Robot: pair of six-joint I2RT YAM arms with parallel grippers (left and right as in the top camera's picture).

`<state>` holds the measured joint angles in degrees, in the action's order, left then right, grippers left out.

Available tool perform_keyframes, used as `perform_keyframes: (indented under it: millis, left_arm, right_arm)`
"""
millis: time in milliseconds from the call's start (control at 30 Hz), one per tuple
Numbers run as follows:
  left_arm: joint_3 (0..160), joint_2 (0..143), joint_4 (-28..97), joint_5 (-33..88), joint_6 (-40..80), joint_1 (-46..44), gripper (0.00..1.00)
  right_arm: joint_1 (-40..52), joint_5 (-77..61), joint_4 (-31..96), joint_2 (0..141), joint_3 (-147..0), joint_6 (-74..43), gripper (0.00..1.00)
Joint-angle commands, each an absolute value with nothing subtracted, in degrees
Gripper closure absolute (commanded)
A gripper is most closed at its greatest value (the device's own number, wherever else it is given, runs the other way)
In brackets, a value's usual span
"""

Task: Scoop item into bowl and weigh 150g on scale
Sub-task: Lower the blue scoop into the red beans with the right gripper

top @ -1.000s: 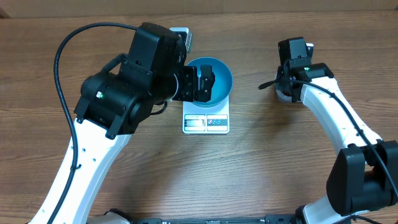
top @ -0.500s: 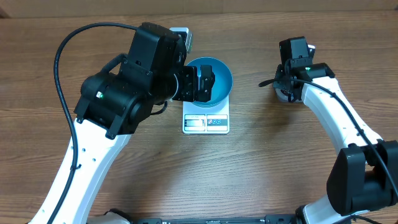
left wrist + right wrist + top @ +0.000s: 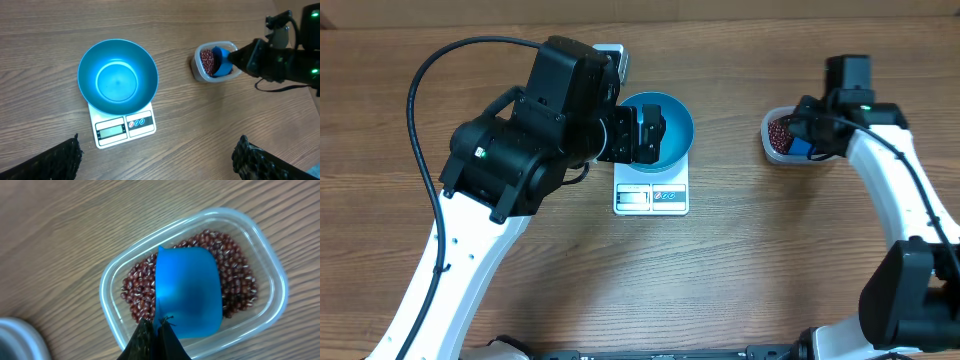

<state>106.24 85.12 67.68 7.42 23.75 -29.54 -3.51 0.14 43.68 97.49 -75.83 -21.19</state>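
The blue bowl (image 3: pixel 118 76) stands empty on the white scale (image 3: pixel 125 130). High above them my left gripper (image 3: pixel 157 165) is open with nothing between its fingers; from overhead it (image 3: pixel 650 135) covers the left side of the bowl (image 3: pixel 672 125). To the right, a clear tub (image 3: pixel 775 140) holds the red-brown beans (image 3: pixel 140 287). A small blue scoop (image 3: pixel 187 292) lies in the beans. My right gripper (image 3: pixel 156 335) is shut on the scoop's near end, just over the tub's rim (image 3: pixel 112 315).
A white object (image 3: pixel 610 50) shows behind the left arm at the back. A black cable (image 3: pixel 440 70) loops over the table's left side. A pale rounded edge (image 3: pixel 15 340) sits at the lower left of the right wrist view. Bare wood surrounds the scale.
My right gripper has tilted over the tub, uncovering the beans and the scoop. The left arm, bowl and scale have not moved.
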Motion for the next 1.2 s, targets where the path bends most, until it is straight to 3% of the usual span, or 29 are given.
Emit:
perform_keyframes:
  millis: [0,733,1167]
  left_arm:
    - [107.53,84.12,67.66,6.87,22.68,-29.54,0.00]
    - [107.53,84.12,67.66,6.85,22.68,-29.54,0.00]
    - [107.53,84.12,67.66,6.87,22.68,-29.54,0.00]
  right_arm:
    - [-6.09,-12.73,44.56,96.44,-76.90,-19.38,0.96]
    - [-6.85,-19.29,49.71,96.73,-76.88,-18.24,0.96]
    - [-10.22,-21.93,50.96,96.73,-76.90,-25.32,0.96]
